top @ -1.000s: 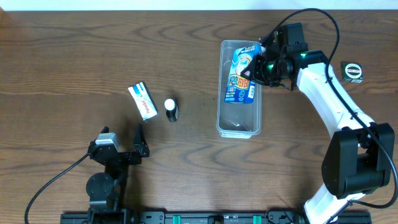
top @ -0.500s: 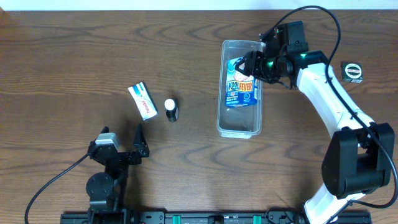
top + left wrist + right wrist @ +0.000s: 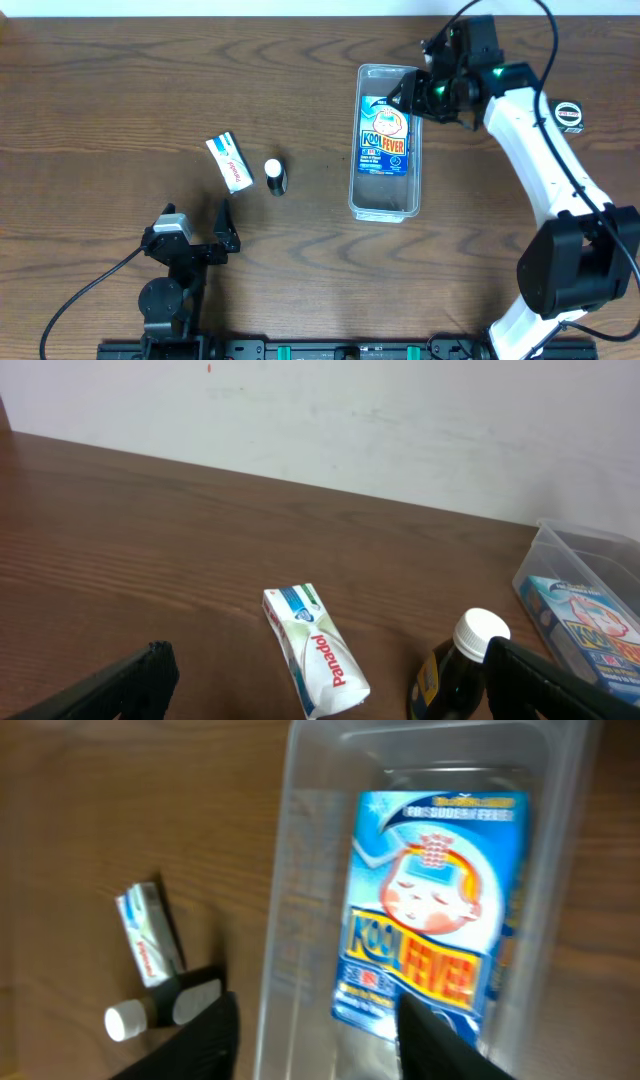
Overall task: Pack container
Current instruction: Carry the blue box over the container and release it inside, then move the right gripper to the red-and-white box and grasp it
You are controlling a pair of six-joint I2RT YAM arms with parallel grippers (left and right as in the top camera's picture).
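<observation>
The left gripper (image 3: 196,222) hovers at the table's near edge, fingers spread wide and empty. Beyond it lie a Panadol box (image 3: 229,162) and a white-capped bottle (image 3: 275,176). Further right, the container (image 3: 386,206) holds a Kool Fever packet (image 3: 385,135) lying flat. The right gripper (image 3: 413,96) hovers over its far end, parted, gripping nothing.

The clear, long container (image 3: 385,142) lies right of centre, a blue Kool Fever packet (image 3: 385,135) flat inside.

Packet (image 3: 385,135) lies in container's (image 3: 385,203) middle (both ends free).
</observation>
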